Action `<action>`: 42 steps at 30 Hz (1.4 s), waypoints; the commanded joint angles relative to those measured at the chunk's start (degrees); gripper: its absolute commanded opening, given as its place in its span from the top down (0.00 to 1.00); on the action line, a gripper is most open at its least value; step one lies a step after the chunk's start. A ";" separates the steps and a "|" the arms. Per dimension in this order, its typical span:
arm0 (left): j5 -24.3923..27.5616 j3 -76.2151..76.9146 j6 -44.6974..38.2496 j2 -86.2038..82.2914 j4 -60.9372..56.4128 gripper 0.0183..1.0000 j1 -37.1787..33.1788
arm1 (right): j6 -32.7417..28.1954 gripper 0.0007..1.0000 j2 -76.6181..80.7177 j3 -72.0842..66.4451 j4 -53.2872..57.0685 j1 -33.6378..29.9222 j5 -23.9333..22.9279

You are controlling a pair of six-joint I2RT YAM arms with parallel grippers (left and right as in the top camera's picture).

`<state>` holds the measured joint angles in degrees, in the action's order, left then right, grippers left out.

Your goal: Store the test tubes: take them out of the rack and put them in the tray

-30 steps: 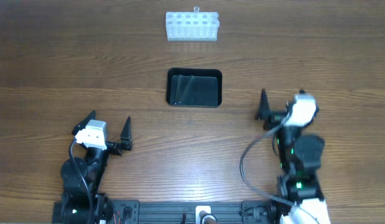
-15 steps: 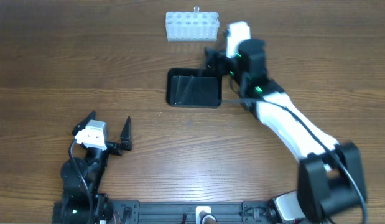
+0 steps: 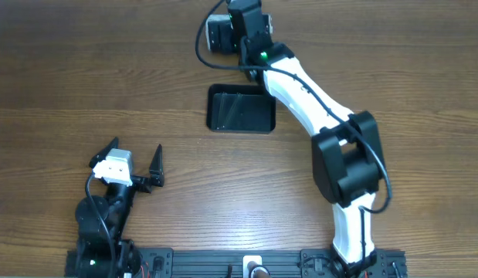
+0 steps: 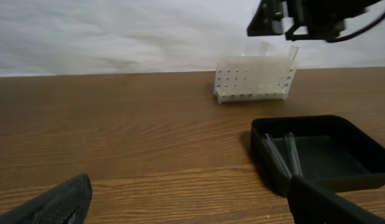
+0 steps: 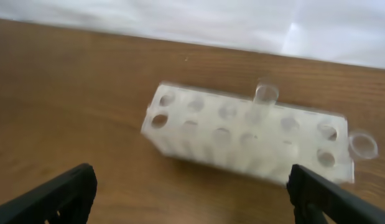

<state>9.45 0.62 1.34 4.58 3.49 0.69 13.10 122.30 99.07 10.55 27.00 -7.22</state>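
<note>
Well, from above, your left gripper (image 3: 137, 147) sits near its base with its fingers spread wide, holding nothing. Your right arm (image 3: 308, 89) stretches past the black tray (image 3: 262, 120) to the far side of the table (image 3: 84, 69).

Through the left wrist camera, you see the clear rack (image 4: 254, 78) standing beyond the tray. Two test tubes (image 4: 293, 53) are upright in it, and two stored tubes (image 4: 290, 152) lie flat in the tray.

Through the right wrist camera, your right gripper (image 5: 192, 196) hangs above the rack, fingers wide apart and empty. One tube pokes up mid-row, another at the rack's end.
</note>
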 commanded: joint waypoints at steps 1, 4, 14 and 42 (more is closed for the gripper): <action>-0.31 -0.28 0.59 -0.35 0.11 0.00 0.22 | 2.49 0.03 5.86 6.43 0.42 0.20 -7.26; -0.31 -0.28 0.61 -0.35 0.11 0.00 0.22 | 2.75 0.03 8.41 8.96 0.39 0.20 -9.81; -0.31 -0.28 0.61 -0.35 0.11 0.00 0.22 | 2.71 0.04 12.83 10.80 -4.72 -0.31 -12.39; -0.31 -0.28 0.59 -0.35 0.11 0.00 0.22 | 0.96 0.40 14.49 10.80 -6.67 -1.44 -15.34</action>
<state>9.43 0.62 1.34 4.58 3.46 0.69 14.17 136.16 108.44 4.21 26.20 -21.19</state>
